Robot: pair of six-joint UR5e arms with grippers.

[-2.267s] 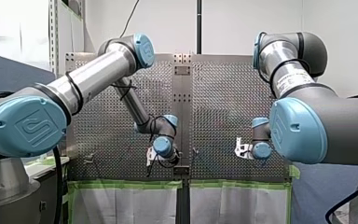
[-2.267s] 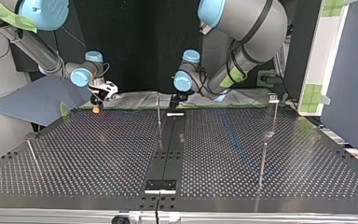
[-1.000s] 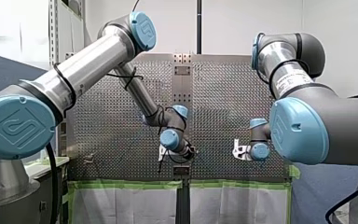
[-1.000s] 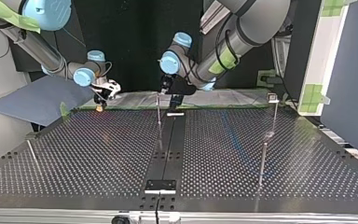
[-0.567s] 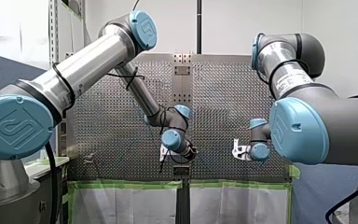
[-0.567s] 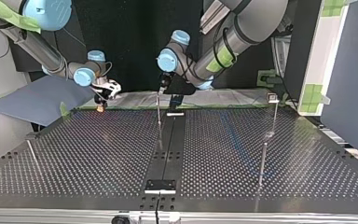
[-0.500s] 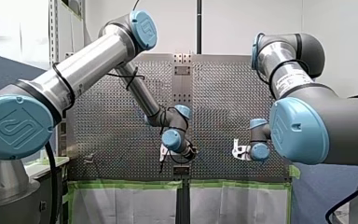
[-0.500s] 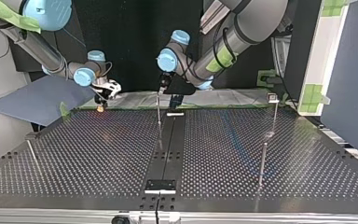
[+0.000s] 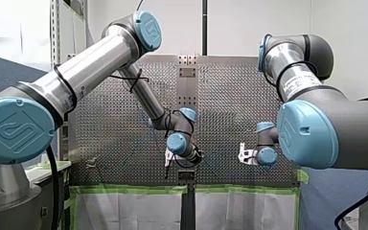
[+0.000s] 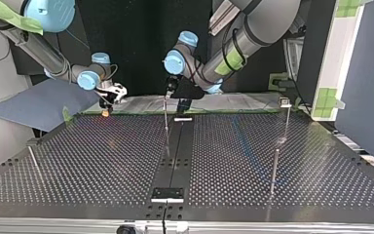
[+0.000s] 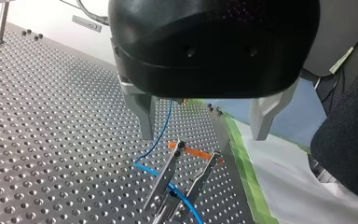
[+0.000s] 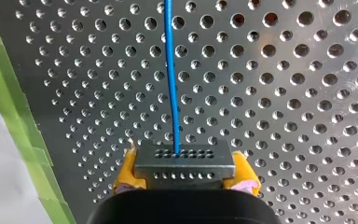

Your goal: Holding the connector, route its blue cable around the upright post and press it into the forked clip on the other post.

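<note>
One cable [image 12: 171,84], held by its connector [image 12: 185,158].
Your right gripper [image 12: 185,173] pinches it, cable running ahead at twelve o'clock; your left gripper [image 11: 205,116] gapes empty, clip [image 11: 182,182] just ahead.

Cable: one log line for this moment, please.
right pincer shut on connector | left pincer open, clip ahead of it | cable lying between clip prongs

right hand [image 12: 185,171] gripping connector [image 12: 182,160], blue cable [image 12: 170,70] ahead
</note>
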